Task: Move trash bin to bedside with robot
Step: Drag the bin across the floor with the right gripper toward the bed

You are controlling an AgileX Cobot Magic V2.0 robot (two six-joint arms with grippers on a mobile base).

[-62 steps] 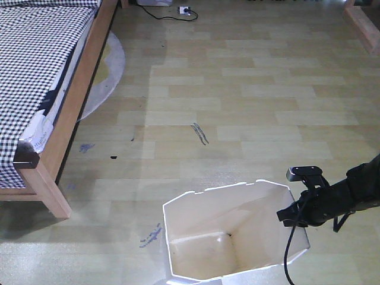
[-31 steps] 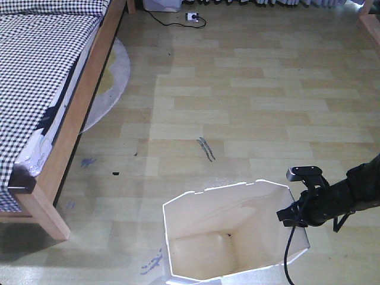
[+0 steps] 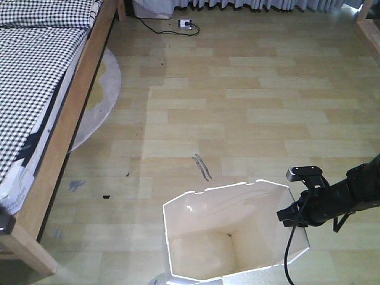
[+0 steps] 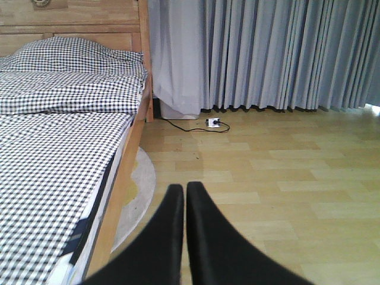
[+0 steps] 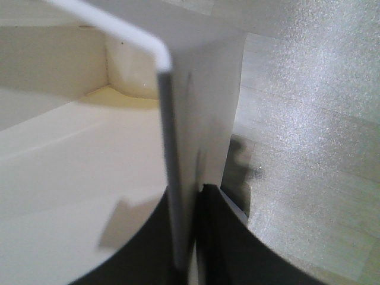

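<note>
Floor (image 3: 267,119): rug (image 3: 98,107) by bedside (image 3: 64,122), scuff (image 3: 202,167) near trash bin (image 3: 199,240) (right tool (image 3: 292,215) clamping rim (image 3: 237,186)).

Notes: left gripper (image 4: 184,189) fingers pressed together, empty, pointing forward. Black right arm (image 3: 350,193) reaches in from the right; right gripper (image 5: 189,243) pinches the trash bin (image 5: 202,89) wall.

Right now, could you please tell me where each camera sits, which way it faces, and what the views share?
Exterior front-facing: high up, looking forward and down at the floor, the trash bin and the bed; the right gripper shows at the bin's rim.
Left wrist: low, facing along the bed toward the curtains; the left gripper shows, shut and empty.
Right wrist: close against the trash bin's wall; the right gripper clamps it.
Shared: the first two show the bed; the first and third show the trash bin.
</note>
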